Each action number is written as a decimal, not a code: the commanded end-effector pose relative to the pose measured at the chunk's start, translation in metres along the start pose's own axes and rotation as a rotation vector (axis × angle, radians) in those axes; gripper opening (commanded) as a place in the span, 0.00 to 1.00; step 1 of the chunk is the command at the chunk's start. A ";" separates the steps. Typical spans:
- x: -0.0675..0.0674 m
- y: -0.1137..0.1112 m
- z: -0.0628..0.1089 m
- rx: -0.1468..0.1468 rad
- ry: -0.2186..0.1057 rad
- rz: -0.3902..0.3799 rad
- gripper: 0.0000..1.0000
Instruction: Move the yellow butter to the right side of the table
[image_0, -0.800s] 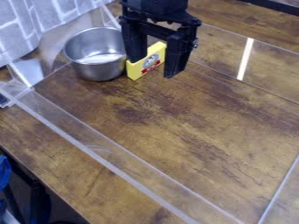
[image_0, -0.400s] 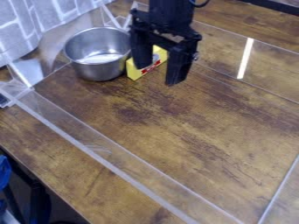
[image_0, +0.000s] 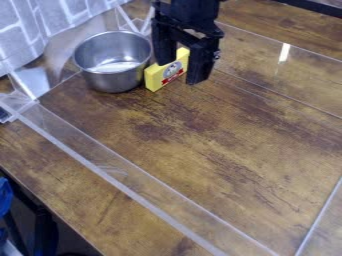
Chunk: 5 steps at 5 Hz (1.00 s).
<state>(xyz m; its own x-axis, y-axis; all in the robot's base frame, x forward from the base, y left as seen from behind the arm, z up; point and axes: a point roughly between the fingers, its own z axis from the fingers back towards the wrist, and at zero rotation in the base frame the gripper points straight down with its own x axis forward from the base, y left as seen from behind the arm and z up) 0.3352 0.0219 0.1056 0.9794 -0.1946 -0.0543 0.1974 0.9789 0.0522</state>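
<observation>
The yellow butter (image_0: 166, 73) is a small yellow box with a red and white label. It lies on the dark wood table (image_0: 214, 140) just right of the steel bowl. My black gripper (image_0: 181, 64) hangs over it from above, open, with one finger on each side of the box. Whether the fingers touch the box cannot be made out. The left finger hides part of the box's top edge.
A round steel bowl (image_0: 111, 59) stands at the back left, close beside the butter. A clear plastic rim (image_0: 94, 160) runs along the table's left and front sides. A pale cloth (image_0: 56, 45) lies behind the bowl. Bare wood stretches to the right.
The gripper has shifted slightly back and up over the butter, staying open. The butter and the bowl have not moved.
</observation>
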 end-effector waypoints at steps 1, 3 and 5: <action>0.014 0.025 0.011 0.046 -0.071 0.001 1.00; 0.032 0.054 -0.009 0.090 -0.081 -0.021 1.00; 0.043 0.067 -0.036 0.090 -0.066 -0.028 1.00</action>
<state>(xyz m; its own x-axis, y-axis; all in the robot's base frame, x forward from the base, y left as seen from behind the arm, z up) 0.3810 0.0717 0.0501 0.9680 -0.2459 -0.0509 0.2502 0.9615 0.1139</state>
